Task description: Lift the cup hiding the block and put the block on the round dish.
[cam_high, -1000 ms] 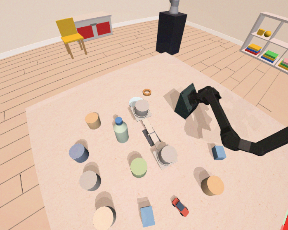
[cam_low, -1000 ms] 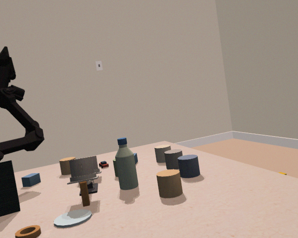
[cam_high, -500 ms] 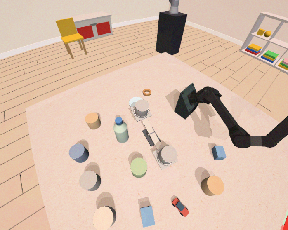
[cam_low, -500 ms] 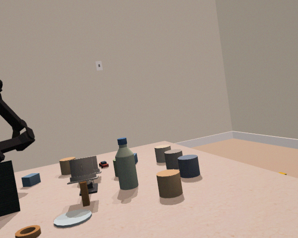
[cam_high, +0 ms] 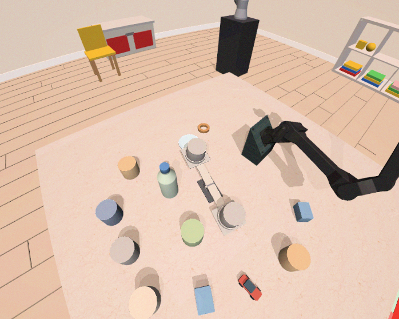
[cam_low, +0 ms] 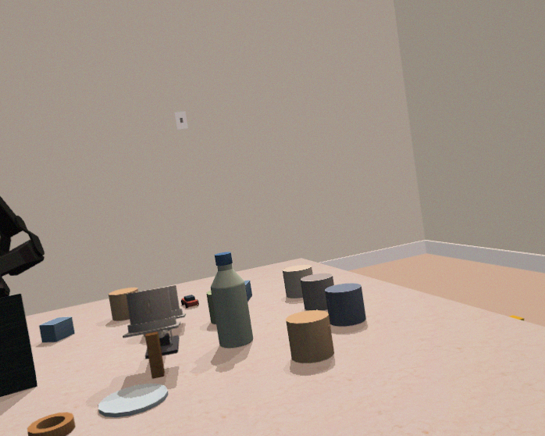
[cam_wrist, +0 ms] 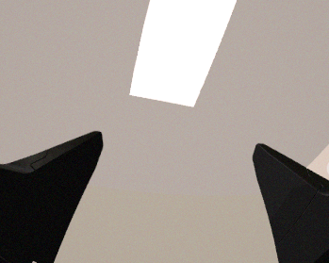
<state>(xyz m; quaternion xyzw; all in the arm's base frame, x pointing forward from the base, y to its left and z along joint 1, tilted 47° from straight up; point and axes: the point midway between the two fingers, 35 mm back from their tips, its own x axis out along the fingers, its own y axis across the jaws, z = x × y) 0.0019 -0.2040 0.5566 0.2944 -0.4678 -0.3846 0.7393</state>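
Observation:
The balance (cam_high: pixel 204 175) (cam_low: pixel 171 345) has a light beam over a dark base. One grey cup (cam_high: pixel 196 150) (cam_low: pixel 147 305) stands upright on the end tray nearer the dish. The other grey cup (cam_high: pixel 232 215) stands on the far end tray; it is mostly hidden in the exterior view. No block shows at either cup, and I cannot tell which end is lower. The pale round dish (cam_high: pixel 184 140) (cam_low: pixel 125 406) lies flat near the first cup, with nothing on it. My gripper (cam_wrist: pixel 179 145) is open and empty, pointing up at the ceiling, away from the cups and outside the top and exterior views.
The arm rises from a dark sloped mount (cam_high: pixel 255 140) (cam_low: pixel 3 351). A green bottle (cam_high: pixel 168 184) (cam_low: pixel 231 309) stands beside the balance. A green cylinder (cam_high: pixel 192 231) is near the far tray. An orange ring (cam_high: pixel 199 128) (cam_low: pixel 69 427) lies by the dish. Several other cylinders, blue blocks and a red car stand farther away.

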